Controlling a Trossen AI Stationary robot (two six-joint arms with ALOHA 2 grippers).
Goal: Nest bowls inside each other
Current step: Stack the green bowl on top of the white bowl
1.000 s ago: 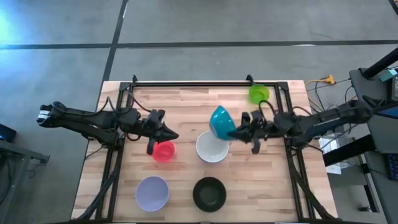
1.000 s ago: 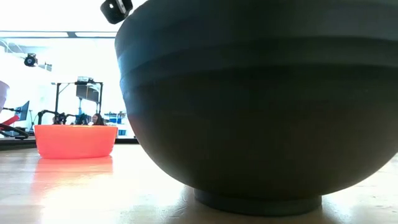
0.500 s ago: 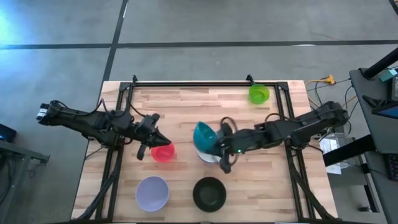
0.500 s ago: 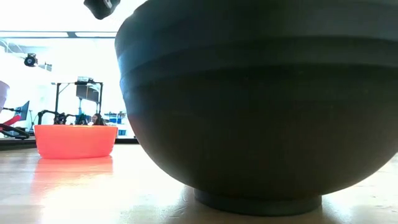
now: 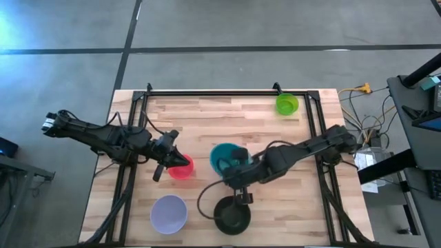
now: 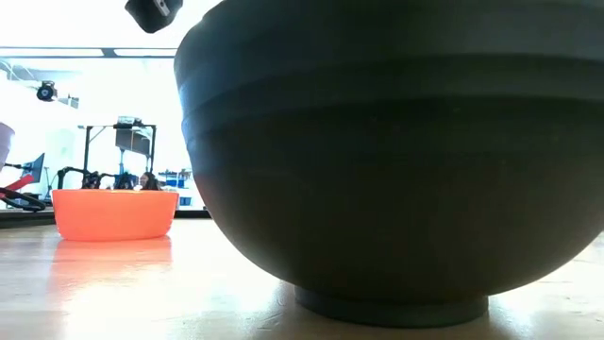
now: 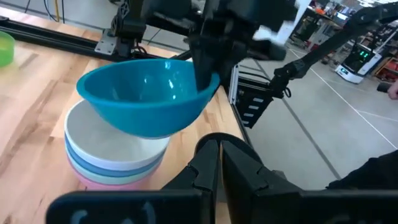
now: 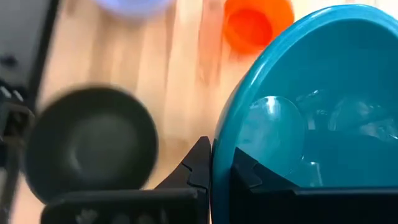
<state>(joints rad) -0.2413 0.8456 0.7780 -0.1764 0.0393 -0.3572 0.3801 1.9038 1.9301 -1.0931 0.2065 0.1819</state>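
Landmark: the stack of round plastic bowls [image 7: 115,163], white over pale blue and pink, mid-table.

Left of the stack and near it, the small red plastic bowl [image 5: 181,167] sits on the wooden table [image 5: 207,117]. The left gripper [image 5: 165,162] hangs over the back part of that red bowl, fingers pressed together, nothing in them; this arm waits.

Left and toward the front edge from the stack: the round lavender plastic bowl [image 5: 169,213], upright, well apart.

Over the stack: the round teal plastic bowl [image 5: 225,158], tilted, its rim pinched between the closed fingers of the right gripper [image 8: 211,163]. In the left wrist view its base rests on or just above the white top bowl; contact cannot be told.

Step in hand, likely: seat teal into the stack. Do it well by levelling the bowl first, centring it on the white rim, lowering straight, then letting go; a tilted release could let it slide off.

In front of the stack: the round black plastic bowl [image 5: 231,214], near.

Right and toward the back from the stack: the small lime green plastic bowl [image 5: 286,104], well apart.
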